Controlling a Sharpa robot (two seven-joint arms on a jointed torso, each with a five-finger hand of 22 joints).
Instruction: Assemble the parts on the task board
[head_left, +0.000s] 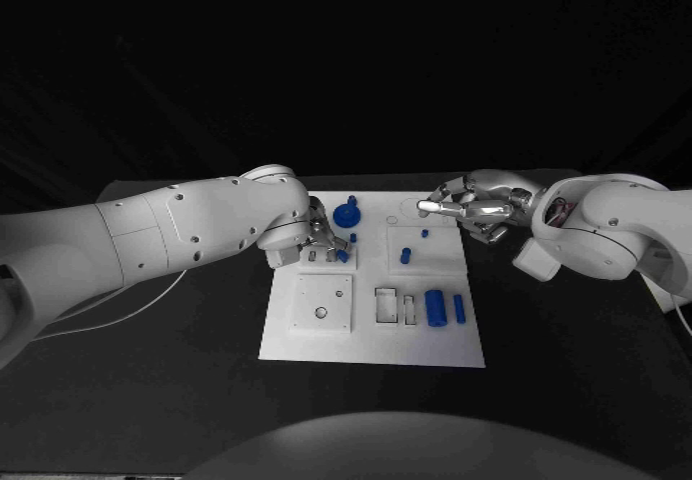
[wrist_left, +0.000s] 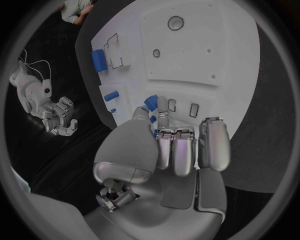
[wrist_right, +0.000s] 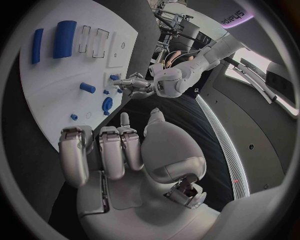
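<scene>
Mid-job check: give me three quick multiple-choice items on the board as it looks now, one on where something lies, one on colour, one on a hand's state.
1. Where is the left hand?
A. over the task board's far-left part
B. off the table
C. at the board's near edge

2. What colour are the two cylinders lying at the board's near right?
A. red
B. blue
C. green

3. What does the right hand hold?
A. a blue cylinder
B. the board
C. nothing visible

Answers: 1 A, its fingers reach down among the small blue parts there. 2 B, both show blue against the white plate. 3 C, its fingers curl in above the board's far right corner, with no part seen in them.
</scene>
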